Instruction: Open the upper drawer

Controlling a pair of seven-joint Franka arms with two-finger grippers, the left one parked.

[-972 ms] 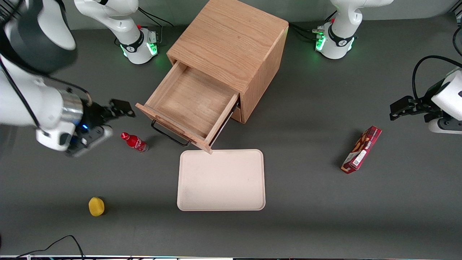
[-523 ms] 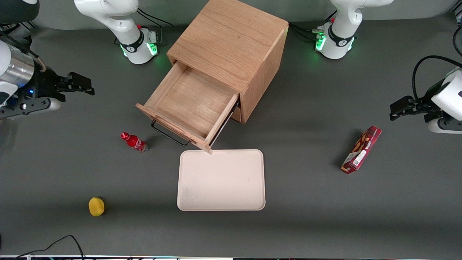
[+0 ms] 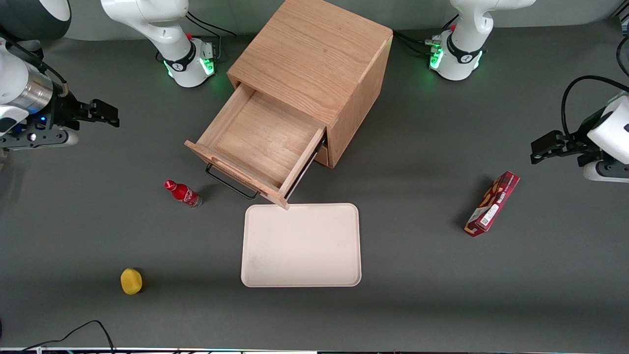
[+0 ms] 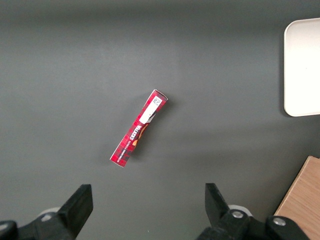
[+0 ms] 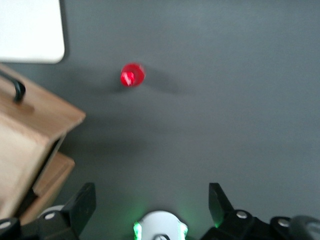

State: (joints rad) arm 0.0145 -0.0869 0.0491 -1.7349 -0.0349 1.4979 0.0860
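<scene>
Upper drawer: the shallow light-oak upper drawer (image 3: 260,142) with its black wire handle (image 3: 231,183) stands pulled well out of the boxy wooden cabinet (image 3: 314,73), bare wood inside, nothing in it.
Tray: the one pale pink rectangular tray (image 3: 301,245) lies bare on the grey bench (image 3: 417,275), its top edge just under the drawer's nearest corner.
My gripper: my black two-finger gripper (image 3: 105,114) hangs over the bench at my arm's end, well apart from the handle, fingers spread wide, holding nothing.
Count: one small red bottle (image 3: 183,193) upright near the handle, one round yellow object (image 3: 131,280) near the bench's front edge, one red snack box (image 3: 492,203) toward the parked arm's end.
Open room: bare bench between my gripper and the drawer front.
</scene>
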